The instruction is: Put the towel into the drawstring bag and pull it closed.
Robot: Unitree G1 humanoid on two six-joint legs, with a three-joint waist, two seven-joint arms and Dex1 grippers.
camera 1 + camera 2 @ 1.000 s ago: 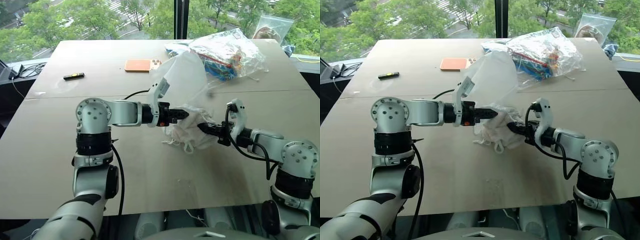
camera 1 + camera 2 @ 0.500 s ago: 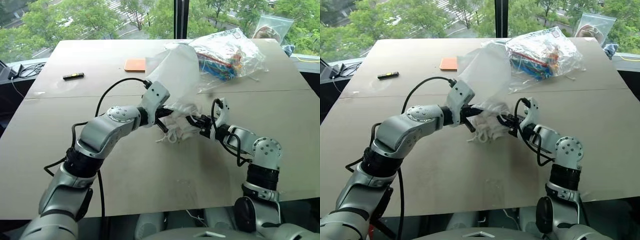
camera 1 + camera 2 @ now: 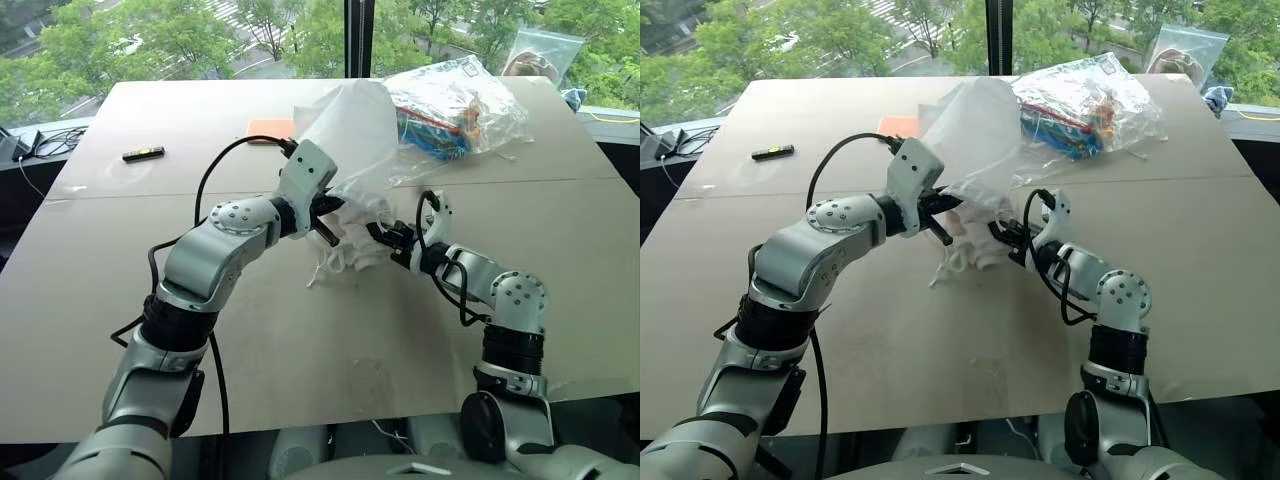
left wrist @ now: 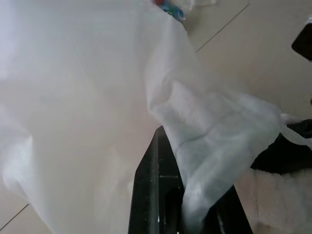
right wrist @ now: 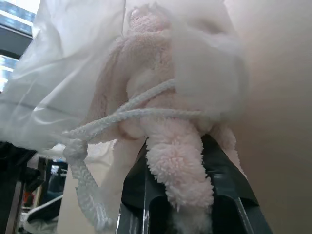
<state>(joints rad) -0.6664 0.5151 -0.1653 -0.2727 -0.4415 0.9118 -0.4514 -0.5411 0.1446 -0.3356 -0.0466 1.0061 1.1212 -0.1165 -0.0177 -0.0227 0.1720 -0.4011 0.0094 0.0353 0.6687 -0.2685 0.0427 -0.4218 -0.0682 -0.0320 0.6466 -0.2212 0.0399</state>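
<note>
The left gripper is seen clamped on a fold of the drawstring bag, whose thin fabric is pinched between its fingers. The right gripper is closed narrowly on the towel, gripped by one fluffy end between its fingers. The bag is held up over the middle of the table, its long axis rising towards the far side, with white cords hanging down at the near side. The towel is bunched at the bag's lower end, between the two grippers. Beyond the bag lie a clear plastic bag of colourful items and an orange phone; open tabletop is left on the near and left sides.
</note>
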